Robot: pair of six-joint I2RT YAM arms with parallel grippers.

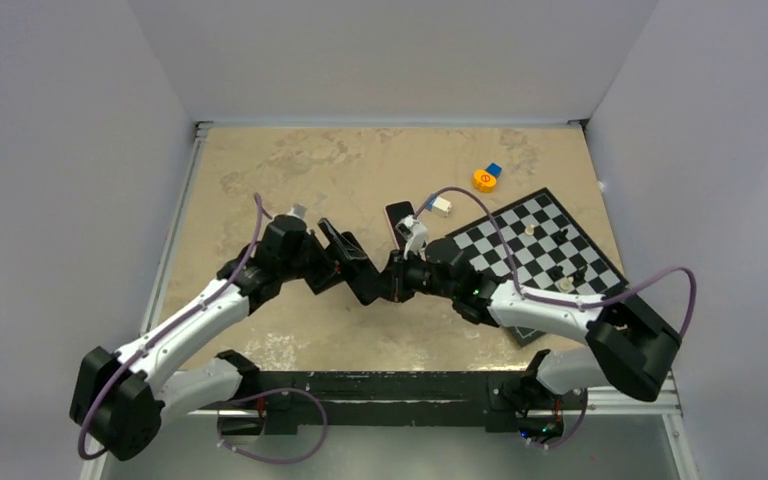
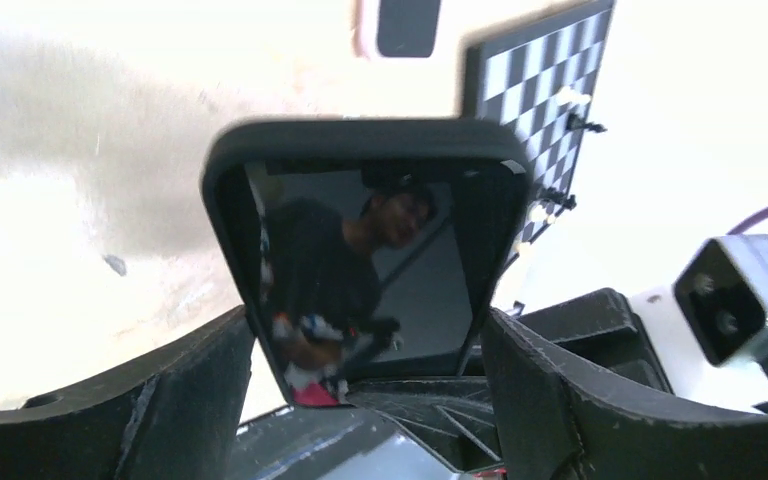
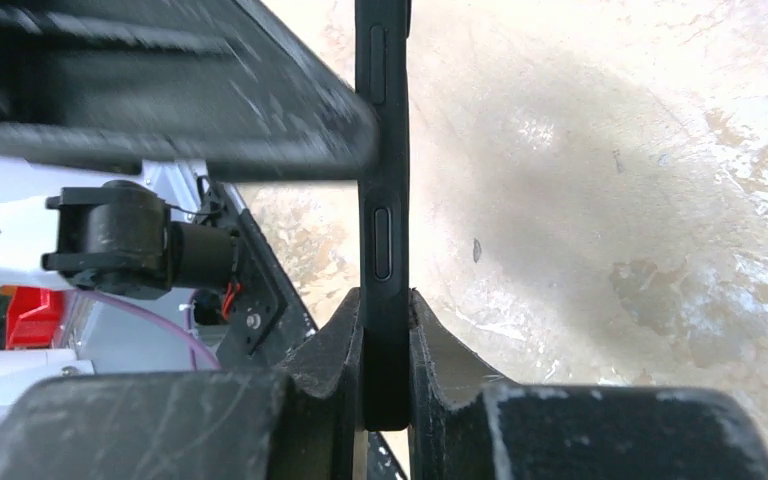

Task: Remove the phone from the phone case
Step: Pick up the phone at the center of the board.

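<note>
My left tool point(image 2: 367, 325) is opening around the phone case point(image 2: 360, 135), phone point(image 2: 360, 260) inside; my right tool point(image 3: 385, 320) is narrow, pinching its edge above the surface point(image 3: 610, 200).

The tabletop point(image 1: 290, 170) is a beige marbled stone-look slab with darker blotches toward 11 o'clock, boxed in by plain pale grey walls point(image 1: 390, 50) at 12, 9 and 3 o'clock. There's a silver metal rail point(image 1: 172, 230) along the 9 o'clock edge and a black bar point(image 1: 390, 385) across 6 o'clock, and the lighting's soft and even, barely any shadows
</note>
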